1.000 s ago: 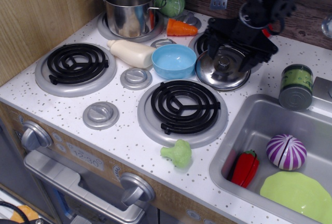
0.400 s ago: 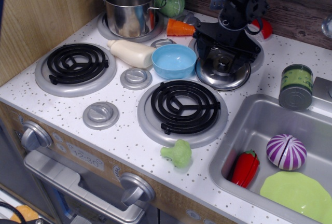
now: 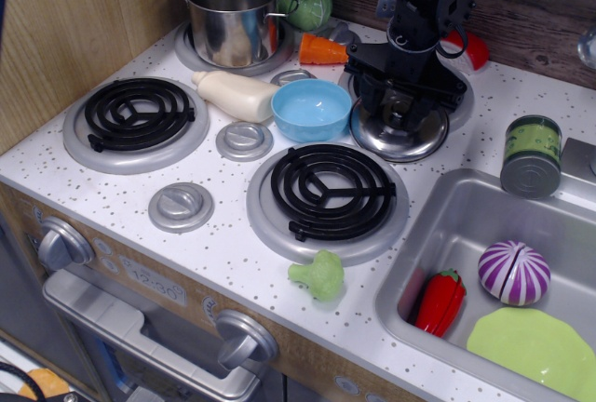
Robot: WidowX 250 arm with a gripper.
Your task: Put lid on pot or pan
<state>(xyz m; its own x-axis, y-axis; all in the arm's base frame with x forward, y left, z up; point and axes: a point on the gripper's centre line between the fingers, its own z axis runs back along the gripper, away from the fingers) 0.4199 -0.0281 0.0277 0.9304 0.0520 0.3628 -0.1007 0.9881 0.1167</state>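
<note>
- My pincer point(image 3: 402, 104) hangs right over the lid point(image 3: 400, 130), with its black fingers on each side of the little knob in the middle.
- I cannot tell if my fingers are pinching the knob or just standing near it.
- The lid is round, shiny steel and a bit domed. It lies near the back edge of the counter, just beside the blue bowl point(image 3: 312, 109).
- The pot point(image 3: 232, 13) is tall, shiny steel with straight sides and two small handles. It stands open on the burner in the far left corner, well apart from the lid.
- A smooth cream bottle point(image 3: 236, 95) lies on its side between the pot and the bowl.
- An orange carrot point(image 3: 323, 49) lies near the back edge, beside the pot.
- The counter point(image 3: 223, 253) is white with tiny dark specks.
- A bumpy green broccoli point(image 3: 318, 275) sits near the front edge.
- A green can point(image 3: 531, 155) lies on its side by the metal sink point(image 3: 438, 225) on the right side.
</note>
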